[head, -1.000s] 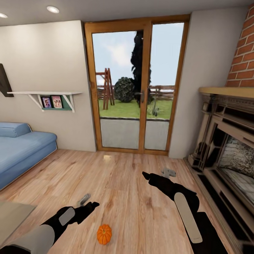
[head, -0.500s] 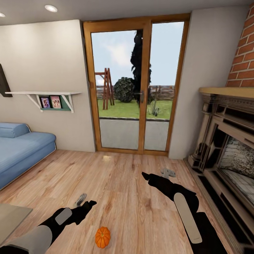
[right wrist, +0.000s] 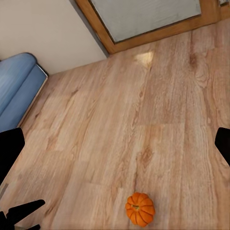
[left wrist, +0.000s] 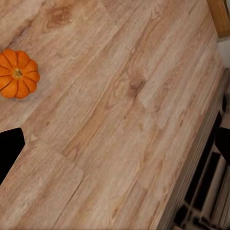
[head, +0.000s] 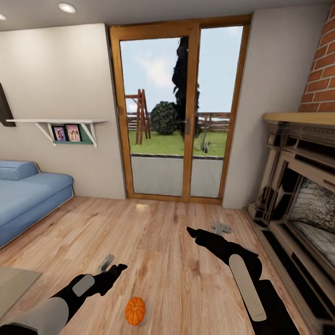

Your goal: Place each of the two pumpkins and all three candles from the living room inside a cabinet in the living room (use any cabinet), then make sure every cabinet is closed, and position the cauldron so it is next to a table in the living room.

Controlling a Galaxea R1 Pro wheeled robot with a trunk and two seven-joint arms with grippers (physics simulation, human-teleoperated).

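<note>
Both grippers empty over wood floor, one pumpkin between the arms.
Left gripper [head: 108, 265] fingers apart, just beside and above pumpkin [head: 135, 311], not touching; right gripper [head: 218, 229] fingers spread wide, well apart from it. Pumpkin upright on floor [head: 163, 242], well away from blue sofa [head: 28, 200], glass door [head: 179, 116] ahead, fireplace [head: 298, 204] at right.

The floor [head: 163, 242] is pale wood planking with knots and clear grain, running from the glass door at twelve o'clock to the fireplace base at three. One small orange pumpkin [head: 135, 311] sits upright directly on it at about six o'clock in the head view, stem up, well apart from everything else. At nine o'clock a blue sofa [head: 28, 195] stands on the boards against the wall.
</note>
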